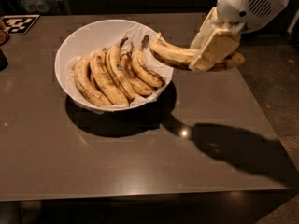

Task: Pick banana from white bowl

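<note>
Your banana [172, 54] is out of the bowl [70, 40] and held in the air just to the bowl's right. It lies nearly level. Its thinner end points left and sits over the bowl's right rim, and the rest reaches away from the bowl to the right. The far end, past the grip, looks darker and pokes out on the side away from the bowl.

You can see the gripper [211, 55] to the right of the bowl and above rim height, with the jaws clamped on the banana past its middle, toward the end farther from the bowl. The pale fingers [219, 43] slope down and left from the white arm housing [250, 3], which fills the corner up and right of the bowl.

Inside the bowl you have the other bananas [112, 76], several speckled yellow ones lying side by side in a fan, their tips toward the bowl's far side. Crumpled white paper [140, 31] lines the bowl under and behind them.

The bowl stands on the dark tabletop [117, 167], toward its far left part. The bowl's own shadow lies at its near side, and the arm's shadow [243, 148] falls on the tabletop nearer you and to the right of the bowl. A black-and-white marker [18, 23] lies flat beyond the bowl to its left.
</note>
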You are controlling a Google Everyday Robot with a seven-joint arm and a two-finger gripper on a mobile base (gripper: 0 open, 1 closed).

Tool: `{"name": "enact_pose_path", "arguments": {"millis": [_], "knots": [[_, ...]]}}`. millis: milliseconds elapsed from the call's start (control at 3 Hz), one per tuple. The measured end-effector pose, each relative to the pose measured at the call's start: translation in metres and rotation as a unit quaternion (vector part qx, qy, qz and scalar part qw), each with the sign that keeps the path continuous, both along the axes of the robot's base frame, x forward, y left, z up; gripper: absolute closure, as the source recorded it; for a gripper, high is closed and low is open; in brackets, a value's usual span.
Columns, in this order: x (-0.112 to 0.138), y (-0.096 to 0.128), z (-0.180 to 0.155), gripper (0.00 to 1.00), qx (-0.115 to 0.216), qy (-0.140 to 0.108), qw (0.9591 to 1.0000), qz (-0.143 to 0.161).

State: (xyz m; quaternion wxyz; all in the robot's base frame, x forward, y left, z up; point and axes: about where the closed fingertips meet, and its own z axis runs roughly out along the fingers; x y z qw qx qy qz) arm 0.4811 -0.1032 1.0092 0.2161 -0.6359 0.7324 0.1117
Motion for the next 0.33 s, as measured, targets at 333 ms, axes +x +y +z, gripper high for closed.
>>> {"name": "enact_pose_path", "arguments": {"millis": [333], "knots": [[-0.0009, -0.0007, 0.0002, 1.00, -0.001, 0.000, 1.0000, 0.000]]}}
